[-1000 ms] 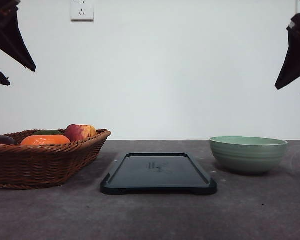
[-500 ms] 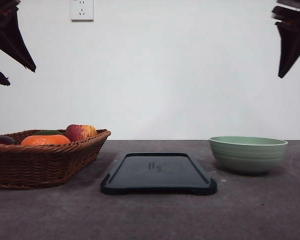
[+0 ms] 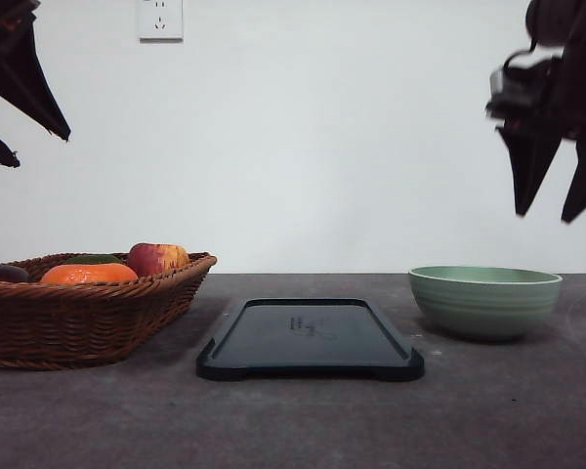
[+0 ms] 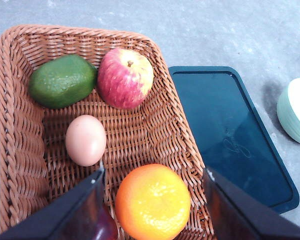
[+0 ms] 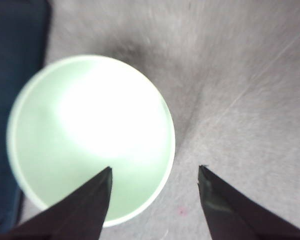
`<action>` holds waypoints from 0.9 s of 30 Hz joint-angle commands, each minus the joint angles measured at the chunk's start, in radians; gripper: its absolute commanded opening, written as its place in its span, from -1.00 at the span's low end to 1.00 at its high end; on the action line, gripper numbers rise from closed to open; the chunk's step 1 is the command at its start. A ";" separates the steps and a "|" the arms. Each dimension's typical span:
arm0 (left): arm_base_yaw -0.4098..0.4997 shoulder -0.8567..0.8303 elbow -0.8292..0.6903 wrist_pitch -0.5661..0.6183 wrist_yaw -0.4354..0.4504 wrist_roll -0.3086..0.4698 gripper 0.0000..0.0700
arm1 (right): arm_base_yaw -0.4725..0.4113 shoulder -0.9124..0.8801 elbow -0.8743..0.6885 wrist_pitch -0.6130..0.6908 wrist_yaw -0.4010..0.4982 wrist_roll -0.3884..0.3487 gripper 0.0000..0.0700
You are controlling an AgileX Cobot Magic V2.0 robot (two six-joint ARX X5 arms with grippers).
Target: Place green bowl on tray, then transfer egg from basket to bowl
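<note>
Hanging my right pincer (image 3: 552, 210) spread wide above the green bowl (image 3: 485, 301), lined up so one finger can drop either side of its rim, I'd guess. Biggest thing here is the wicker basket (image 3: 83, 315), rough weave, holding the smooth tan egg (image 4: 85, 140) beside an apple (image 4: 125, 77), an avocado (image 4: 62, 80) and an orange (image 4: 153, 201). Next, the tray (image 3: 311, 339), flat, glossy and dark, sits bare between basket and bowl. The bowl is on the table, ridged outside. My left pincer (image 4: 152, 177) hovers spread over the basket.
</note>
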 commanded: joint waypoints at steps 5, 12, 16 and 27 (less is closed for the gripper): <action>-0.002 0.008 0.019 0.008 0.002 0.006 0.12 | 0.000 0.094 0.025 0.019 0.021 -0.021 -0.06; -0.002 0.008 0.019 0.008 0.002 0.006 0.12 | 0.000 0.168 0.025 0.044 0.021 -0.021 -0.42; -0.002 0.009 0.019 0.008 0.002 0.006 0.12 | 0.000 0.190 0.025 0.045 0.026 -0.020 -0.99; -0.002 0.009 0.019 0.008 0.002 0.006 0.12 | 0.017 0.187 0.256 -0.197 0.044 -0.018 -1.00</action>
